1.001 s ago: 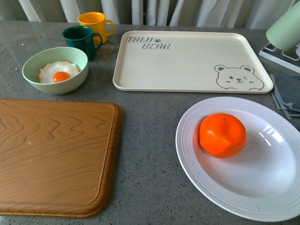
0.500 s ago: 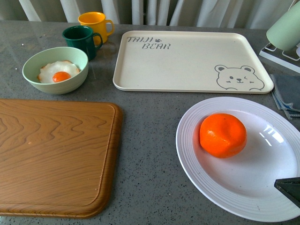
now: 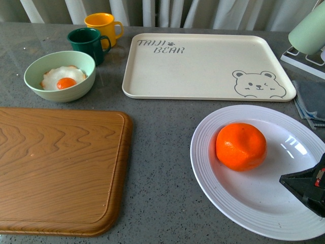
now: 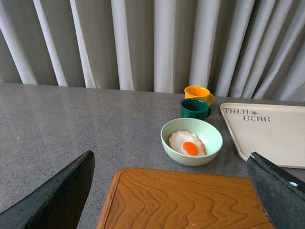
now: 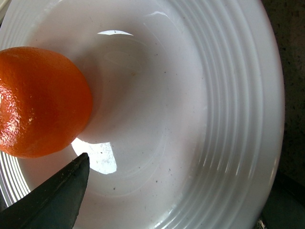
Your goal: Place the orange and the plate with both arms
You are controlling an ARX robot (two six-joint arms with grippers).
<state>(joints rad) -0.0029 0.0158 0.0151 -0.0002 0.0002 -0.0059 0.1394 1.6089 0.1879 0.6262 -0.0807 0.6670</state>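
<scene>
The orange rests in the left part of the white plate at the front right of the table. My right gripper hangs open over the plate's right side, a short way from the fruit and touching nothing. In the right wrist view the orange lies beyond one dark finger, and the plate's ridged rim curves down the right side. My left gripper is open above the wooden board and does not show in the front view.
A wooden cutting board fills the front left. Behind it stand a pale green bowl with a fried egg, a green mug and a yellow mug. A cream bear tray lies at the back. A blue cloth sits far right.
My right gripper has come into the front view from the lower right and moved leftward over the plate toward the orange. The orange and plate have not moved.
</scene>
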